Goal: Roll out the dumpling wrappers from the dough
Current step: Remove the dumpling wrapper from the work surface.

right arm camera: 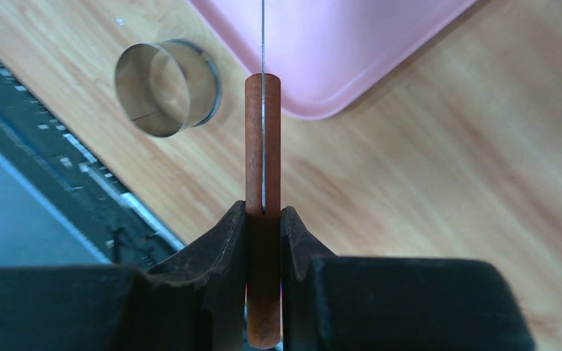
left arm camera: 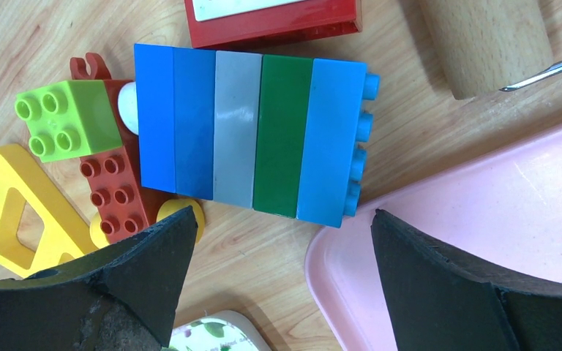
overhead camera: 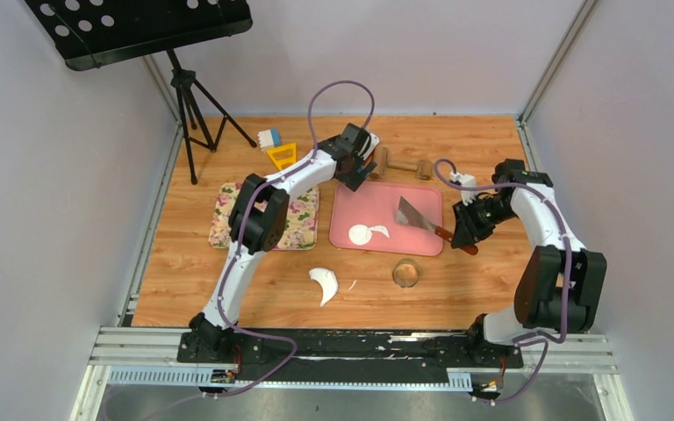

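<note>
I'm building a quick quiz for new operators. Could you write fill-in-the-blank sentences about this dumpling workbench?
The left tool points at toy blocks with its jaws ___.
The right tool is shut on the scraper's ___.
The round dumpling wrapper lies on the ___ tray.
The metal ring stands on the table, ___ of dough.
Missing words: open; handle; pink; empty.

Bare wood lies open between the dough crescent (overhead camera: 324, 284) and the metal ring (overhead camera: 406, 273). Over the pink tray (overhead camera: 351, 210), the knife (overhead camera: 414, 215) slants across the right half; the left gripper (left arm camera: 282, 219) hangs at its far-left corner, toy blocks (left arm camera: 256, 131) and rolling pin (overhead camera: 399, 164) just beyond
</note>
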Controlling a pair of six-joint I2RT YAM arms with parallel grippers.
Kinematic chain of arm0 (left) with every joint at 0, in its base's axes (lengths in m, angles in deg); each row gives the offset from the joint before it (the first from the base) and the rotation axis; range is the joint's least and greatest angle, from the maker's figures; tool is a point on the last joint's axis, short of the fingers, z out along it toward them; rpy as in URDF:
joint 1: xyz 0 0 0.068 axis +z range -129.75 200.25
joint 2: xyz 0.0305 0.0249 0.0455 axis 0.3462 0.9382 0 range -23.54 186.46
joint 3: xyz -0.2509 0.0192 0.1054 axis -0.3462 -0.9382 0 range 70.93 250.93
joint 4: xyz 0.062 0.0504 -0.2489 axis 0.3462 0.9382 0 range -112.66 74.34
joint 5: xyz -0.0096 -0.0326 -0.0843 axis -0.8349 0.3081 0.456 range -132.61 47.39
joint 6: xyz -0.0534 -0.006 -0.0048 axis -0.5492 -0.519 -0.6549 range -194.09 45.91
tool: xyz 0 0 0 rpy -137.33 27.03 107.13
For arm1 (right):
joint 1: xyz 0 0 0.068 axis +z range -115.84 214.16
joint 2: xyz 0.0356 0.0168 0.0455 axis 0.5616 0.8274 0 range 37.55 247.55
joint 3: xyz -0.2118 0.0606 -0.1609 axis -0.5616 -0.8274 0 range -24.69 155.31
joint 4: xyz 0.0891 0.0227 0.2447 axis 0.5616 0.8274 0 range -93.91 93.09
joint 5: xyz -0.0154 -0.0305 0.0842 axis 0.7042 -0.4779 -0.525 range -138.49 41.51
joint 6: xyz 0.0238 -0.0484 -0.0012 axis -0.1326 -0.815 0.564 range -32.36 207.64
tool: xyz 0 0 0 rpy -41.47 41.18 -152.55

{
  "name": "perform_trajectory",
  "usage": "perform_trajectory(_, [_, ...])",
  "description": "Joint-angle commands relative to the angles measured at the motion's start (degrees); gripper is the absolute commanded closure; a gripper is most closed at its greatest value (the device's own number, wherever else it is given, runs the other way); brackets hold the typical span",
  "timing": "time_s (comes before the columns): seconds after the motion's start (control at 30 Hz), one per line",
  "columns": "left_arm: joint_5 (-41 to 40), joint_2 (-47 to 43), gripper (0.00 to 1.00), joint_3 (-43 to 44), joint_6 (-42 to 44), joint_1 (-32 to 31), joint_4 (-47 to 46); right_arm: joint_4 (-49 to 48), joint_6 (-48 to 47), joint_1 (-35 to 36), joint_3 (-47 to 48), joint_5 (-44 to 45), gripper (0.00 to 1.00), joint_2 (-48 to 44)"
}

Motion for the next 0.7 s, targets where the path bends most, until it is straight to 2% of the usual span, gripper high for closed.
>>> perform_trajectory(0.0, [1.4, -3.5, 0.03, -1.3, -0.7, -0.1, 1.1, 11.1, -3.6, -5.8, 4.1, -11.8, 1.00, 3.3])
perform_trajectory(0.17, [1.5, -4.8, 0.03, -1.4, -0.4, -0.1, 0.8, 21.8, -10.5, -10.0, 6.3, -19.2, 1.00, 13.2])
perform_trajectory(0.67, [2.3, -6.9, 0.03, -3.1, -0.8, -0.1, -0.2, 21.3, -9.5, -13.6, 9.1, -17.8, 1.00, 28.0])
